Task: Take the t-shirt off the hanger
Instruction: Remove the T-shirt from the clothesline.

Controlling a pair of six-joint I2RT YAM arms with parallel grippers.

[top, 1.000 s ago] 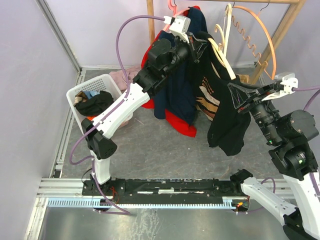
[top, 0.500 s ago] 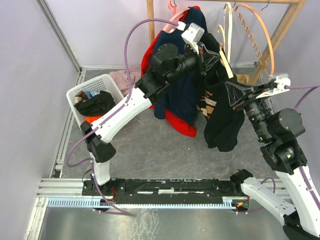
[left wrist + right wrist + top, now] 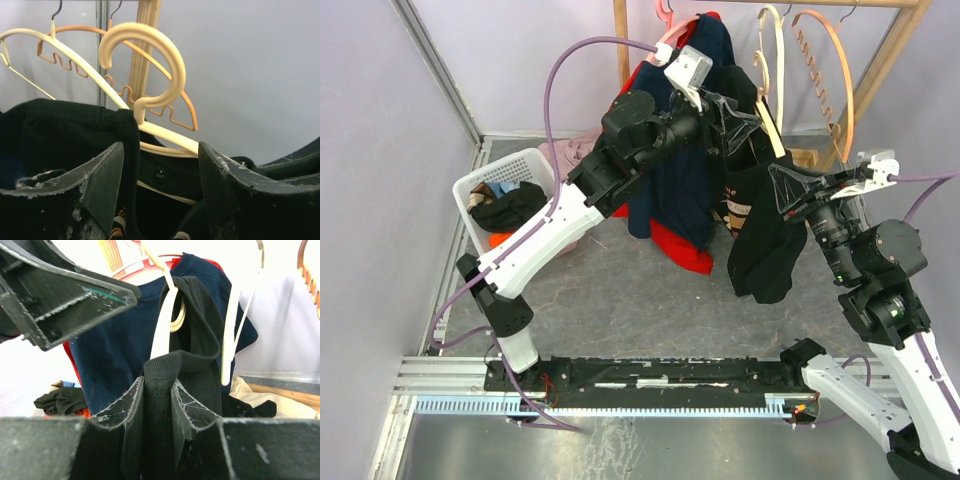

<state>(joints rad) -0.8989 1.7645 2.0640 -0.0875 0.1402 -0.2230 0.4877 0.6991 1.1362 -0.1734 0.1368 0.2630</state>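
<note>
**Top view:** two arms reach up to one wooden rack (image 3: 875, 75). The left gripper (image 3: 730, 110) stands wide open at the top of a cream hanger (image 3: 772, 135). The right gripper (image 3: 782, 190) is clamped on the black tee (image 3: 760, 250). The tee hangs from that hanger, between the two grippers and just beside a navy shirt (image 3: 675, 190) and a red garment (image 3: 685, 255). Two more hangers hang bare to the right — a second cream one (image 3: 762, 40) and an orange hanger (image 3: 840, 55). One basket (image 3: 525, 160) of clothes sits at the left edge. Bare tabletop (image 3: 620, 290) lies under the tee, open toward the near edge.

**Left wrist view:** three hangers show. The nearest hook curls in front of the wooden post and the orange hanger. Its neck lies between the spread fingers (image 3: 100, 175), and the tee is bunched below.

**Right wrist view:** the two fingers (image 3: 135, 395) pinch a ribbed edge of the tee with only cloth between them — a grip the top view hides. The left gripper looms at upper left.
</note>
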